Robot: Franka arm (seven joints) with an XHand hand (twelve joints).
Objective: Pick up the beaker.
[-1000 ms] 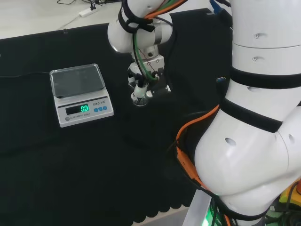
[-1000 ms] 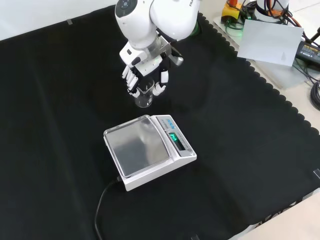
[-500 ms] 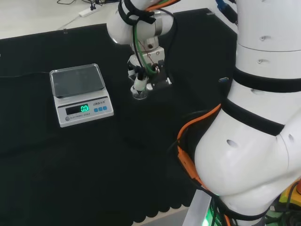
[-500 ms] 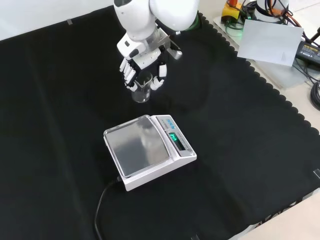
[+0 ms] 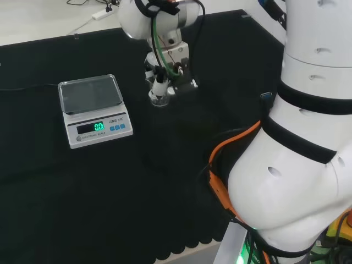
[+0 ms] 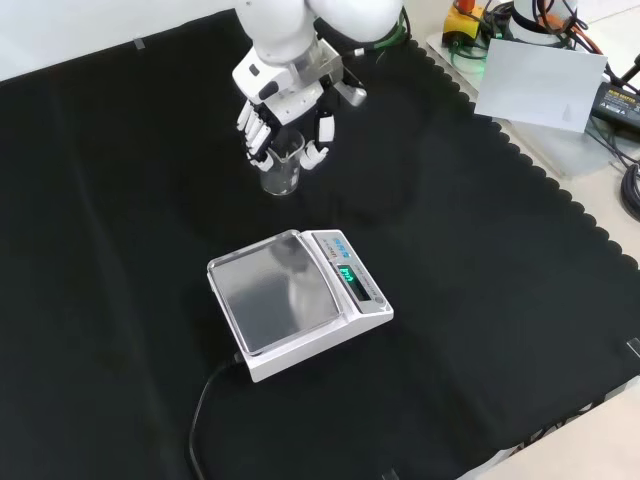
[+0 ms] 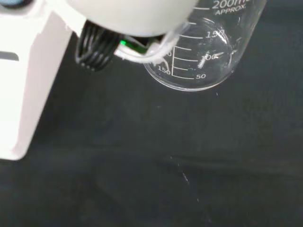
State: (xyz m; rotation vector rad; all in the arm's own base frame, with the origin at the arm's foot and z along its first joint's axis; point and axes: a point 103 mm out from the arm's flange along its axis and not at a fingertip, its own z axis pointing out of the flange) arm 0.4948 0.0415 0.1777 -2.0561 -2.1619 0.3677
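Front view, item one: beaker, clear glass, upright, long axis vertical, hanging directly below my palm, toward the surface's far edge. Wrist view shows its base apparently clear of the black cloth. Item two: my fingers, curled round the beaker's upper wall, thumb opposite, clamped on it. Item three: scale, nearer the surface's middle, apart from the beaker. Judgement: lift continues straight up.

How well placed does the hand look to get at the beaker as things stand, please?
Very well, it seems: yes. The hand already has its fingers curled round the clear beaker, with nothing between them. The scale sits apart, nearer the camera in the front view, out of the way.
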